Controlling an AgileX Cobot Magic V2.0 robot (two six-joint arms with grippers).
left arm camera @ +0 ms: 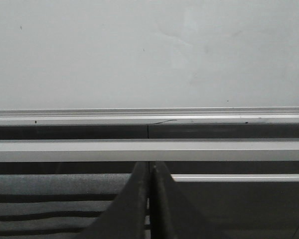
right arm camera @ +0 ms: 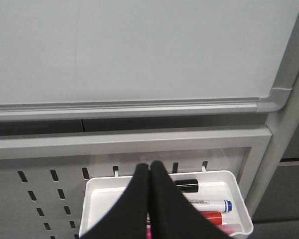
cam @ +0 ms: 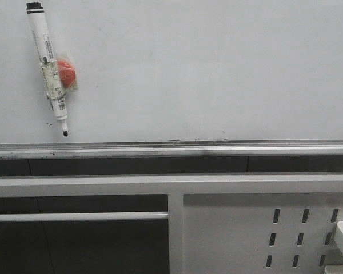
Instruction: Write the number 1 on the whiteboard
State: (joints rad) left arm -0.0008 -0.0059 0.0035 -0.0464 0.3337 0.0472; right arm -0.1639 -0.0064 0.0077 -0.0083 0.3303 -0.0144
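With both grippers' jaws seen closed on nothing, the light, stiff, slippery marker (cam: 50, 67) at ten o'clock on the whiteboard (cam: 217, 68) was judged best held mid-barrel.

Whiteboard (cam: 206, 68) upright across the upper front view; tray rail (cam: 171, 148) along its lower edge. Marker (cam: 48, 68) against the board at upper left, nearly vertical, tip downward, just above the rail; round magnet (cam: 66, 73) touching the marker's right side. Below the rail, horizontal frame bar (cam: 171, 184); beneath it at right, perforated panel (cam: 263, 234) with slots. Bin (right arm camera: 109, 199) hung on the perforated panel, below the board's lower right corner; several markers (right arm camera: 209, 204) lying inside the bin. Right gripper (right arm camera: 149, 199) before the bin; left gripper (left arm camera: 149, 204) below the rail.
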